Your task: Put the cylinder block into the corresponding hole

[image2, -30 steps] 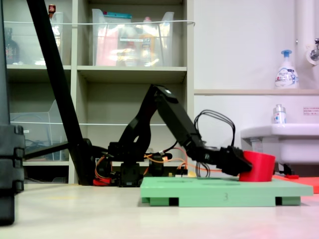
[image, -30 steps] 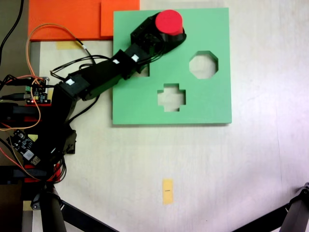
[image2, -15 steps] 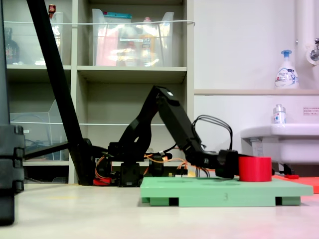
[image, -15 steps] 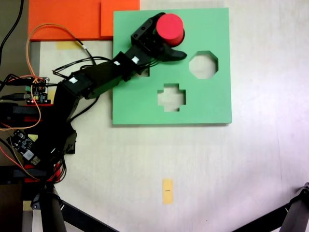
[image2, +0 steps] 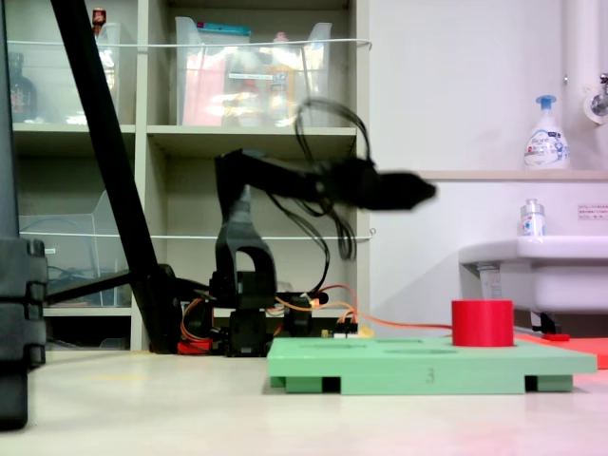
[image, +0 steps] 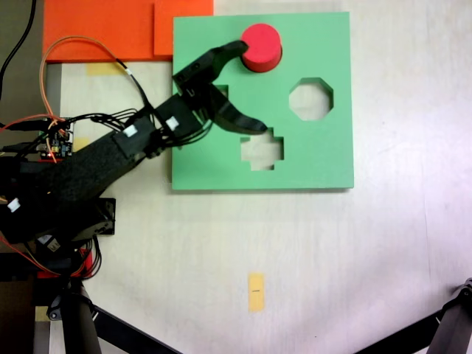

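Note:
The red cylinder block (image: 262, 46) stands upright on the green foam board (image: 324, 158) near its top edge in the first exterior view. In the second exterior view the cylinder block (image2: 483, 323) rises above the board (image2: 399, 366) toward its right end. The corresponding hole is hidden; no round cut-out shows. My gripper (image: 245, 87) is open, with its jaws spread wide and nothing between them. One fingertip (image: 237, 47) sits just left of the cylinder block, the other near the cross cut-out. The gripper (image2: 421, 193) hangs high above the board, blurred.
The board shows an octagonal cut-out (image: 310, 99), a cross cut-out (image: 262, 147) and a square one partly behind the gripper. Orange foam sheets (image: 110, 29) lie at the top left. Circuit boards and wires (image: 55, 140) sit by the arm's base. A yellow tape strip (image: 255, 292) marks the table.
The gripper has let go of the cylinder block, opened wide, pulled back and risen well above the board. The cylinder block stays standing on the board.

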`<state>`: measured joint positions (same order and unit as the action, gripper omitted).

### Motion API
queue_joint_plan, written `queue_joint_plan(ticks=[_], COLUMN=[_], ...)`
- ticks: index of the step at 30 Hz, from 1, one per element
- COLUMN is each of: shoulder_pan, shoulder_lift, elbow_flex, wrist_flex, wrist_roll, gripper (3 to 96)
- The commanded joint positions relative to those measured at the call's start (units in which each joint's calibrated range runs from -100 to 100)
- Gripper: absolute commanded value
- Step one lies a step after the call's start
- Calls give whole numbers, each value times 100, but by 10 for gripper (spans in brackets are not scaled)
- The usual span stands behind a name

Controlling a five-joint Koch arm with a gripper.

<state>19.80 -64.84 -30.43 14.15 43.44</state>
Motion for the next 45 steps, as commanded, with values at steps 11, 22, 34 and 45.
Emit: queue_joint_plan(ticks=[11,22,34,45], shoulder_pan=[-1973,-1758,-1578,-1563], shoulder_lift=[-3167,-3516,-3516,-3516], elbow_flex=[12,-6150,-6957,-6957], wrist_flex=[-3133,-745,-1371,-1294], wrist_roll=[-3077,-4137,-4435,-4435], gripper=[440,473,494,493])
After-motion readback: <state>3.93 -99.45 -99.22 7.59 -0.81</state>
